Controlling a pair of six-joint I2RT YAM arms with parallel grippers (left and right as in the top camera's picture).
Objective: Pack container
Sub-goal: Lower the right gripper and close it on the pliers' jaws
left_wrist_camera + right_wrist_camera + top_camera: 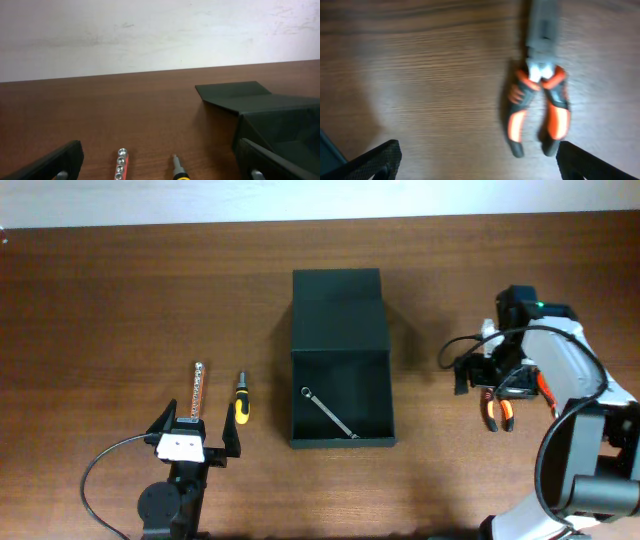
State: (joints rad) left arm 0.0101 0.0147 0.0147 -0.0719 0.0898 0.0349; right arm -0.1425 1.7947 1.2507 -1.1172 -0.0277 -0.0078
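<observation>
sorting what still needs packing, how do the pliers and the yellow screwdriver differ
Position: the pliers lie to the right of the container; the screwdriver lies to its left.
Handles: the pliers have two orange-and-black grips splayed apart; the screwdriver has one yellow-and-black handle.
Shared: both lie flat on the table, outside the container, and neither is gripped.

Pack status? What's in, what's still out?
Done: one wrench lies in the open container. In hand: nothing; the right tool hovers open near the pliers, left tool open too. Left: pliers, screwdriver and bit strip on the table, then presumably the lid.
</observation>
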